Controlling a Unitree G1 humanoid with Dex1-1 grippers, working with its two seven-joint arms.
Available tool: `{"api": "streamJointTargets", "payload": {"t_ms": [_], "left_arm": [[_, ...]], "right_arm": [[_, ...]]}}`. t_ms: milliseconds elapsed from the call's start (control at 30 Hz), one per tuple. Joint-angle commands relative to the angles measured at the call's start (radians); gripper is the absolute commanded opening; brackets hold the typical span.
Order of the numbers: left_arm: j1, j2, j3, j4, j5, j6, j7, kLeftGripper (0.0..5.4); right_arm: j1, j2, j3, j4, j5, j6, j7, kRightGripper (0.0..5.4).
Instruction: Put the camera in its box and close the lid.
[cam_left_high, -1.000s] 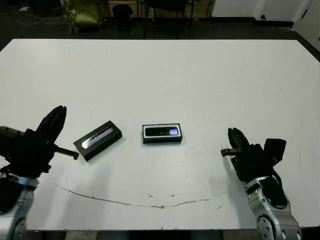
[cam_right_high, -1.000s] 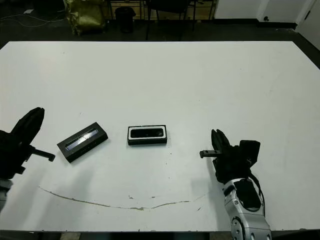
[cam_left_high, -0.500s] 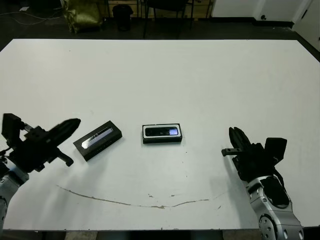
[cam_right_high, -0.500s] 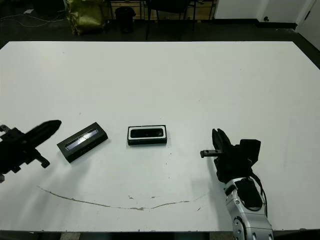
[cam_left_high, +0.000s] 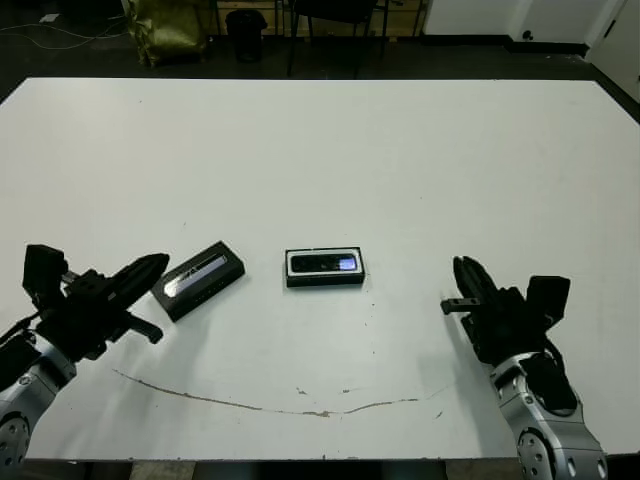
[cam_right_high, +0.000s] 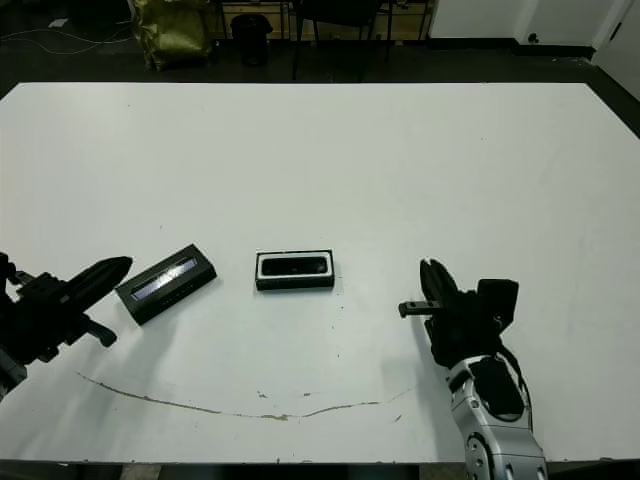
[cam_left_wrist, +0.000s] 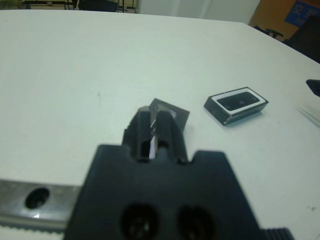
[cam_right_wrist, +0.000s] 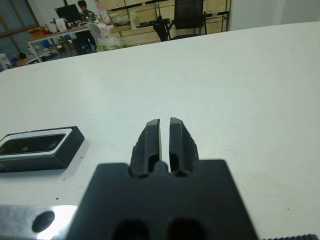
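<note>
On the white desk in your head views: the box sits near the middle with the camera already lying in its white lining. The lid lies off to the robot's left of the box, apart from it, angled, stripe up. Left end effector points at the lid's near end, tip just beside it; contact can't be judged here. Right end effector sits well to the right of the box, holding nothing

Left wrist view: left end effector has its fingers pressed together, nothing between them, with the lid right behind the tips. Box further off with the camera inside

Right wrist view: right end effector has its fingers nearly together, only a thin slit, empty. Box off to one side, camera in it, lid not on
</note>
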Motion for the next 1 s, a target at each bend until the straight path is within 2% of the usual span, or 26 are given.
{"api": "streamJointTargets", "payload": {"t_ms": [33,133,200,300,467,533,667,800,1000], "left_arm": [[0.023,-0.001,-0.006,-0.001,0.015,0.02,0.015,0.0],[0.027,-0.001,-0.001,-0.003,0.001,0.035,0.017,0.0],[0.028,0.021,-0.004,-0.005,0.007,0.044,0.004,0.0],[0.028,0.058,-0.021,0.016,0.054,-0.007,-0.055,0.36],[0.02,0.112,-0.041,0.054,0.109,-0.077,-0.157,1.55],[0.012,0.136,-0.054,0.08,0.133,-0.121,-0.209,2.04],[-0.014,0.164,-0.085,0.15,0.202,-0.243,-0.286,3.01],[-0.028,0.169,-0.105,0.2,0.261,-0.342,-0.314,4.0],[-0.014,0.154,-0.11,0.212,0.292,-0.39,-0.298,5.38]], "right_arm": [[0.012,-0.011,-0.001,0.022,0.0,-0.009,0.014,0.01],[0.011,-0.012,-0.004,0.04,0.004,-0.03,0.031,0.01],[0.011,-0.013,-0.005,0.024,0.013,0.005,0.025,0.01],[0.009,-0.022,-0.002,0.034,0.015,-0.013,0.047,0.0],[0.008,-0.028,-0.002,0.025,0.016,0.014,0.045,0.0],[0.007,-0.026,-0.005,0.008,0.028,0.054,0.032,0.0],[0.007,-0.031,-0.01,-0.003,0.042,0.088,0.032,0.0],[0.007,-0.041,-0.01,0.0,0.044,0.084,0.047,0.0],[0.009,-0.046,-0.004,-0.005,0.039,0.088,0.044,0.0]]}}
